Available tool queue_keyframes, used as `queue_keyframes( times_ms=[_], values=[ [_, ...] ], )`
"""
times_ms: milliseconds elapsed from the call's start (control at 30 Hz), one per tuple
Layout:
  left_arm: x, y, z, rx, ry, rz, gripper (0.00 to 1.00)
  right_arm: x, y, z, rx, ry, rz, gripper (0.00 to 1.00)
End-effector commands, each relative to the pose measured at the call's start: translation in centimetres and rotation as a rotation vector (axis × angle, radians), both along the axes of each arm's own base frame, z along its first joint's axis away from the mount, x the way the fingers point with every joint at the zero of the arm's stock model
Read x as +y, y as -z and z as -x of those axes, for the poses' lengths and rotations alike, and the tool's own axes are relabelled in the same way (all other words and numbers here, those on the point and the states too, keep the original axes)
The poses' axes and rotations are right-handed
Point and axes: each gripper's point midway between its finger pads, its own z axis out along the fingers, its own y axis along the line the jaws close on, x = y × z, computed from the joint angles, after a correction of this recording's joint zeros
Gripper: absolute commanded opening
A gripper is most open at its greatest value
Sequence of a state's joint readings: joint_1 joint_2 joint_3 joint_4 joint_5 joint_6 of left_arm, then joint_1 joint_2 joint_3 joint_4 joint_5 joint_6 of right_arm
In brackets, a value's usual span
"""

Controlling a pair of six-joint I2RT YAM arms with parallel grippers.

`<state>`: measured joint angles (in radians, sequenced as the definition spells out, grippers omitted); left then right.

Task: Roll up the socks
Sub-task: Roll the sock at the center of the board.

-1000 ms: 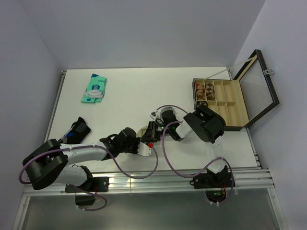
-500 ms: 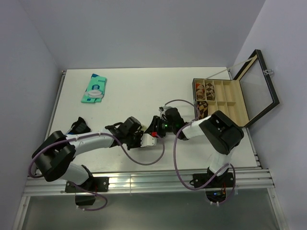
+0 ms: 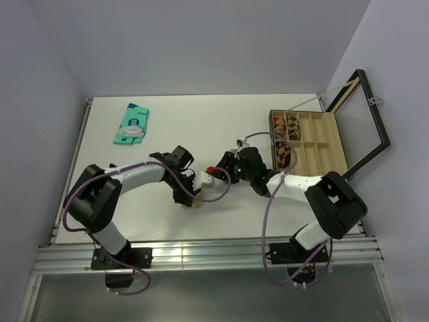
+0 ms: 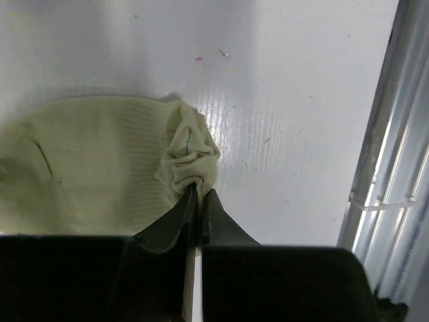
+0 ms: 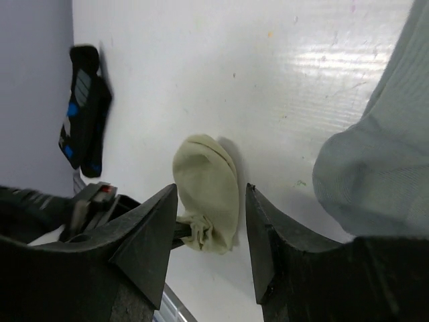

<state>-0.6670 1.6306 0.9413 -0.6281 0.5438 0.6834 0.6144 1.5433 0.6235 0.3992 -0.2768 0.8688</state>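
Your left gripper (image 4: 196, 196) pinches the beige sock (image 4: 87, 168) by its bunched cuff; your right gripper (image 5: 211, 194) hangs open, empty. Rolling looks barely begun: next, curl that cuff inward

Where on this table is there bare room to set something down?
Widest free patch: the far middle of the table, between the teal packet and the compartment box. Crowded: the near middle, where the left arm and right arm meet by the beige sock and grey sock.

Beige sock (image 4: 87, 168) flat, cuff bunched; grey sock (image 5: 375, 161) nearby, possibly rumpled.
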Motion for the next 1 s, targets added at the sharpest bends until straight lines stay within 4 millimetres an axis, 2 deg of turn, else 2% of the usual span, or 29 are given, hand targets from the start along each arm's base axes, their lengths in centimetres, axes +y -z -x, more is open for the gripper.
queue_keyframes(
  times_ms=[0, 33, 100, 133, 200, 267, 400, 433, 600, 633, 700, 800, 833, 867, 933, 967],
  values=[
    [-0.1, -1.2, 0.5, 0.146, -0.034, 0.027, 0.00, -2.4, -0.6, -0.6, -0.033, 0.119, 0.045, 0.53],
    [-0.1, -1.0, 0.6, 0.179, -0.041, 0.026, 0.00, -2.7, -1.4, -0.5, -0.054, 0.127, 0.035, 0.53],
    [-0.1, -1.4, 0.2, 0.214, -0.061, 0.025, 0.00, -3.7, -0.9, 0.1, -0.054, 0.156, 0.051, 0.52],
    [-0.1, -1.1, 0.2, 0.243, -0.068, 0.019, 0.00, -4.0, -2.0, 0.3, -0.085, 0.165, 0.032, 0.52],
    [-0.1, -1.5, -0.3, 0.281, -0.089, 0.021, 0.00, -5.3, -1.5, 1.0, -0.095, 0.196, 0.052, 0.52],
    [0.1, -1.0, -0.2, 0.337, -0.102, 0.005, 0.00, -5.8, -2.4, 1.6, -0.145, 0.185, 0.054, 0.52],
    [-0.1, -1.3, -1.2, 0.416, -0.135, -0.003, 0.00, -6.0, -2.5, 3.1, -0.244, 0.160, 0.151, 0.52],
    [0.3, -1.0, -0.7, 0.475, -0.144, -0.031, 0.00, -5.6, -2.7, 3.6, -0.270, 0.143, 0.167, 0.52],
    [0.1, -1.6, -1.8, 0.590, -0.198, -0.032, 0.01, -2.7, -3.4, 6.4, -0.425, -0.009, 0.188, 0.52],
    [0.3, -1.5, -1.3, 0.645, -0.213, -0.056, 0.01, -2.2, -3.6, 7.0, -0.475, -0.040, 0.216, 0.53],
    [0.3, -1.7, -1.8, 0.673, -0.224, -0.064, 0.01, -1.4, -4.0, 7.6, -0.535, -0.083, 0.226, 0.54],
    [0.6, -0.8, -1.4, 0.755, -0.243, -0.114, 0.01, 0.4, -4.2, 8.7, -0.628, -0.188, 0.259, 0.53],
    [0.8, -0.6, -1.5, 0.755, -0.251, -0.131, 0.01, 1.0, -3.5, 9.0, -0.639, -0.224, 0.282, 0.53],
    [0.9, -0.4, -1.5, 0.758, -0.262, -0.145, 0.01, 2.2, -4.3, 9.5, -0.681, -0.271, 0.270, 0.52],
    [1.2, -0.1, -1.3, 0.769, -0.260, -0.164, 0.02, 3.2, -3.2, 9.8, -0.693, -0.332, 0.303, 0.52],
    [1.4, -0.1, -1.2, 0.782, -0.258, -0.172, 0.02, 4.1, -3.5, 9.7, -0.703, -0.350, 0.302, 0.52]
  ],
)
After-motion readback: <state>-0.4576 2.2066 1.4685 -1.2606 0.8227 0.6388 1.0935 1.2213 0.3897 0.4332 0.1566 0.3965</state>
